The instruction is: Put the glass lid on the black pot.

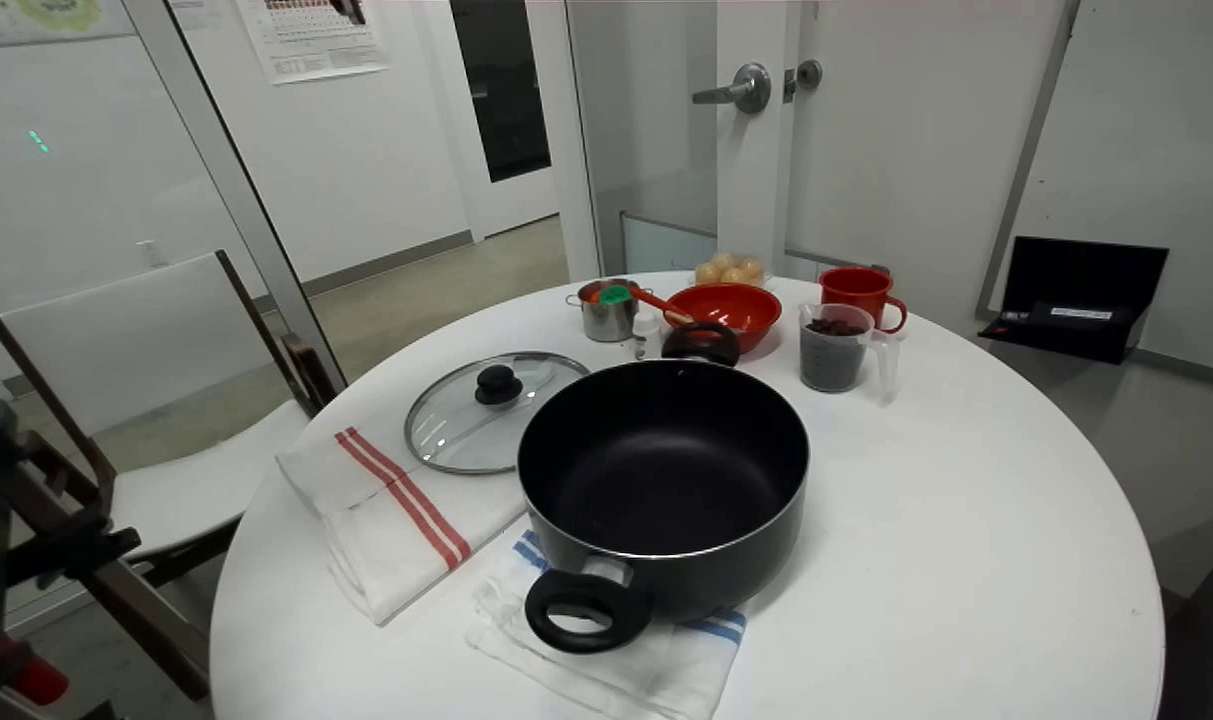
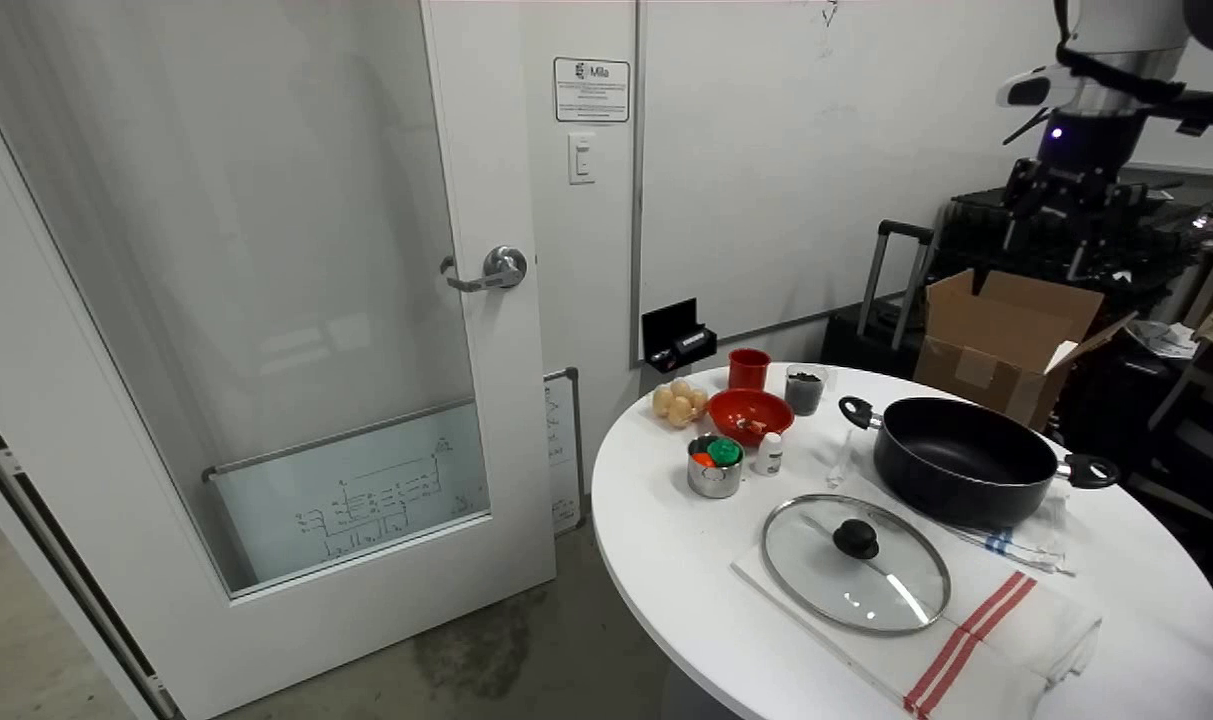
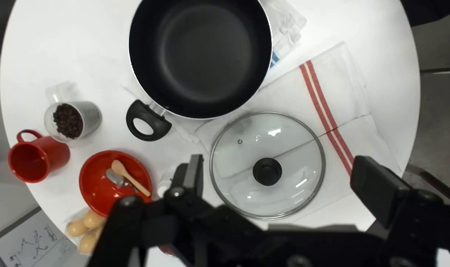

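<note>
On a round white table [image 1: 976,520], a wide, shallow black pot [image 1: 661,470] with looped black side handles stood upright, its dark inside in plain view. Next in size, a folded white cloth with two red stripes [image 1: 398,535] lay just beside it, while a white cloth with blue stripes [image 1: 656,665] showed from beneath the pot. A round, clear glass lid [image 2: 856,567] with a metal rim and a small black knob rested knob up on the red-striped cloth, just beside the pot. The black two-fingered gripper [image 3: 278,163] hung well above the table, its fingers spread wide apart; in the wrist view the lid showed between them.

Elsewhere on the table stood a round red bowl [image 2: 742,406] holding a pale wooden spoon [image 3: 130,177], beside a cluster of tan, egg-shaped objects [image 2: 680,402]. Near the bowl were a red mug [image 2: 748,371] with a looped handle and a clear measuring cup [image 1: 832,368] holding dark brown pieces [image 3: 68,120]. A small, shiny metal pot [image 2: 712,482] held green and orange pieces [image 2: 724,452], and a small white bottle [image 2: 769,456] stood just beside it.
</note>
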`<state>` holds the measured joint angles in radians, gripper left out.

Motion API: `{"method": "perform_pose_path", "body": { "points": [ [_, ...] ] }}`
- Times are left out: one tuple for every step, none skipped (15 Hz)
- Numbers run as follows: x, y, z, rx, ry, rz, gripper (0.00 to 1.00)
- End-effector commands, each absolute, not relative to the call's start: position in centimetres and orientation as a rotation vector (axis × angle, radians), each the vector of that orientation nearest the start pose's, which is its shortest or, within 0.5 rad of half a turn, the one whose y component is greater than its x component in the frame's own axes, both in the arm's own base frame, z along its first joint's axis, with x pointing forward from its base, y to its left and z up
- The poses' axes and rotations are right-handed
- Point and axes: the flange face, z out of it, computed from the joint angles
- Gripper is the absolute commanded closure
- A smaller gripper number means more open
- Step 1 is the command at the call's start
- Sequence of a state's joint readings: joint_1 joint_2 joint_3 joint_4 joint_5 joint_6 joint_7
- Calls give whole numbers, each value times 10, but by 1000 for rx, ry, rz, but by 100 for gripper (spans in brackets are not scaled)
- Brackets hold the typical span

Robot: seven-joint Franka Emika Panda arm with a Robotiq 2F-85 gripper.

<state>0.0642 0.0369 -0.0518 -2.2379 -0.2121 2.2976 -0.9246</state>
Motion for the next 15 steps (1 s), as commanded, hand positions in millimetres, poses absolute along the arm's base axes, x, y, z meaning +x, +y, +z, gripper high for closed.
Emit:
{"method": "perform_pose_path", "body": {
  "points": [
    [560,21,327,-2706,-1802,47,0],
    [564,27,316,-2668,-1830,50,0],
    [568,32,304,-2638,-1857,59,0],
    [571,36,292,-2609,-1883,68,0],
    [575,40,282,-2583,-1901,80,0],
    [577,43,269,-2546,-1926,95,0],
    [580,45,258,-2513,-1947,106,0],
    [582,47,246,-2481,-1971,126,0],
    [584,49,236,-2445,-1992,144,0],
    [586,50,223,-2411,-2018,169,0],
    [587,52,212,-2377,-2035,189,0],
    [588,53,201,-2342,-2054,200,0],
    [589,56,190,-2307,-2072,214,0],
    [589,59,180,-2279,-2092,221,0],
    [590,61,172,-2257,-2102,224,0]
  ]
}}
